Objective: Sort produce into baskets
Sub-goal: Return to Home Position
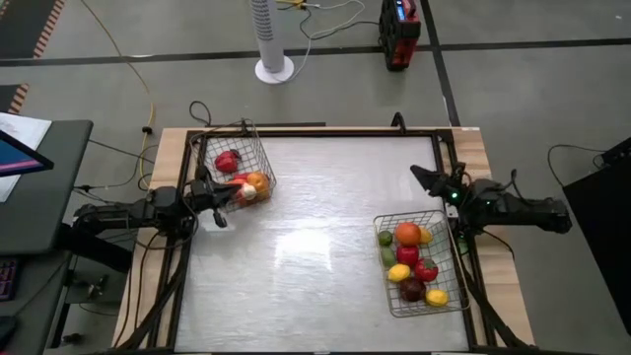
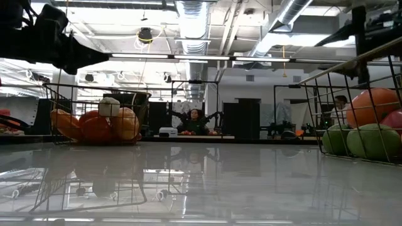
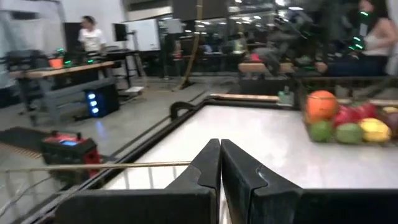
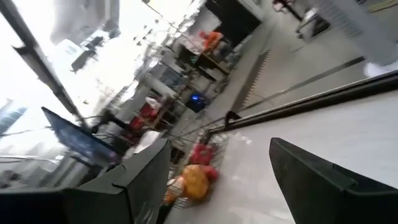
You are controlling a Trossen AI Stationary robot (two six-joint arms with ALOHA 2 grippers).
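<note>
Holding the left jaws pressed together on nothing, bottom centre of the left wrist view, with the pale desk [image 3: 261, 134] running out beyond them. Hovering the left arm [image 1: 148, 209] at middle left of the high view, jaws just beside the lower wall of the upper-left basket [image 1: 258, 148]. Holding the right jaws spread wide and empty in the right wrist view. Resting the right arm [image 1: 503, 205] at middle right of the high view, just above the lower-right basket [image 1: 394, 308].

Carrying the produce [image 1: 407, 258] in both baskets: red pieces, an orange one and white garlic [image 1: 250, 194] upper left; an orange [image 1: 407, 235], red ones, green limes and lemons [image 1: 436, 296] lower right. Showing no piece loose on the desk, leaving probably only the retreat to rest.

Judging the produce as light, hard toys: smooth, round, prone to rolling and squirting out of a pinch. Taking each across its widest middle, from above, looking safest. Judging the baskets stiff but light, likely sliding if nudged; gripping the top rim wire looking best.
</note>
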